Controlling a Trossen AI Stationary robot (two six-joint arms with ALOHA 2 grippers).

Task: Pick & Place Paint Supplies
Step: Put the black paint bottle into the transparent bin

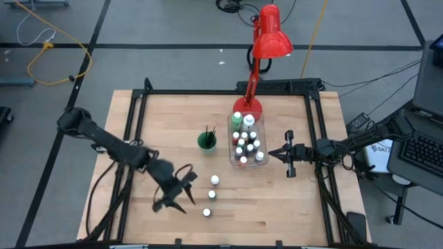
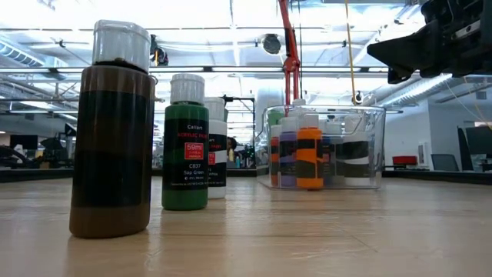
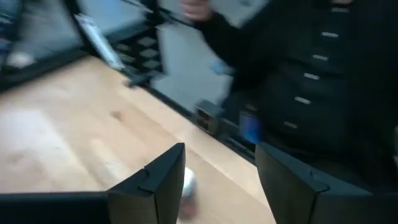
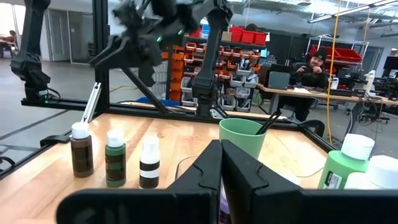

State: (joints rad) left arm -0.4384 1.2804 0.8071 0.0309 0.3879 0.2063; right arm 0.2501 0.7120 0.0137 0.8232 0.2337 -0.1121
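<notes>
Near the front of the surface (image 1: 291,214) I have the left gripper (image 1: 181,188) spread beside three loose paint bottles (image 1: 211,196). My right gripper (image 1: 289,162), pressed together, waits beside the clear bin (image 1: 257,160) holding more bottles; brushes (image 1: 208,133) stand in the green cup (image 1: 207,141).

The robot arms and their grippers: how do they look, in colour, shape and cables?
Both arms are dark, slim and jointed. The left gripper and the right gripper each end in two dark, flat, angular fingers. Dark cables trail off the table's right edge behind the right arm.
</notes>
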